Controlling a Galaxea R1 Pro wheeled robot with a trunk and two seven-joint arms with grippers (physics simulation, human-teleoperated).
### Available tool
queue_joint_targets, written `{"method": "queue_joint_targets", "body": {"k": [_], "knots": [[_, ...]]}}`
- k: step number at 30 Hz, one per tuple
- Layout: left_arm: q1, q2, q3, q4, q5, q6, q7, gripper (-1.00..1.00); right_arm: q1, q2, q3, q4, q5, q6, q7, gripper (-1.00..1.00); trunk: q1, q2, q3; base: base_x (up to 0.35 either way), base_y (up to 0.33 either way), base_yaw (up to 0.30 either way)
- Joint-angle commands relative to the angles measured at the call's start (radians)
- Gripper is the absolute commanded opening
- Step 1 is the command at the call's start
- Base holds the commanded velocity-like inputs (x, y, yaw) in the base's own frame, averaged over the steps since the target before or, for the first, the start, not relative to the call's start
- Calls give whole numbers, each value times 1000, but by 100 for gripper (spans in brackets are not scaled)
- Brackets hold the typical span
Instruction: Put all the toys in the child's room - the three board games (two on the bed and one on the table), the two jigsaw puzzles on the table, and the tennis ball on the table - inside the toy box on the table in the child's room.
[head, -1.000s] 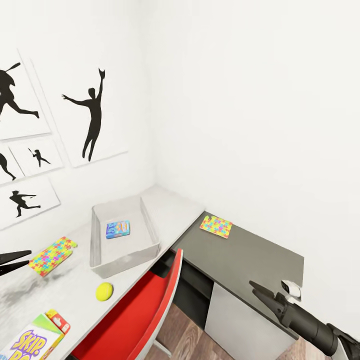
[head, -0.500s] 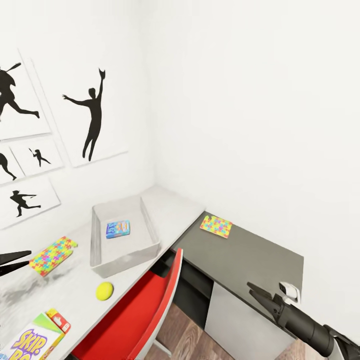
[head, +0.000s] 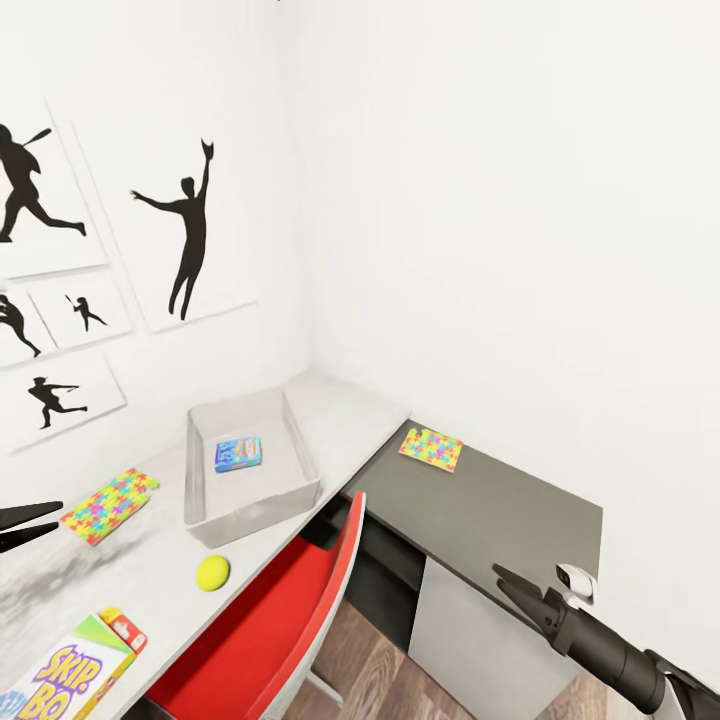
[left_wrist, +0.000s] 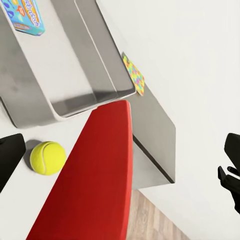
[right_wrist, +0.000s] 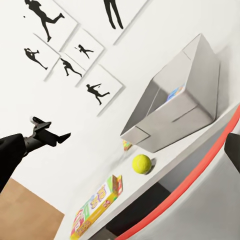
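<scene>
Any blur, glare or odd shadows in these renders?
Head view: sharp, flat even light; smudgy dark shadow on the table near the left tool. Left wrist view: tennis ball crisp, soft shadow beside it. Right wrist view: strongly tilted horizon, no glare; toy box evenly lit.

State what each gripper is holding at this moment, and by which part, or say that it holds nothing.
Nothing is held. The left gripper and the right gripper are both open and empty, apart from the tennis ball on the table.
</scene>
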Motion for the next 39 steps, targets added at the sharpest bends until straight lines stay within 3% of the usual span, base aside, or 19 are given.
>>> {"method": "queue_joint_targets", "body": {"k": [1, 39], "knots": [[-1, 0, 0, 0, -2, 11, -5, 100, 0, 0, 0, 0, -3, 10, 2, 100, 1, -2, -1, -8, 0, 0], [-1, 0, 0, 0, -2, 9, -5, 100, -1, 0, 0, 1, -2, 4, 5, 100, 1, -2, 55, -73, 44, 0]]}}
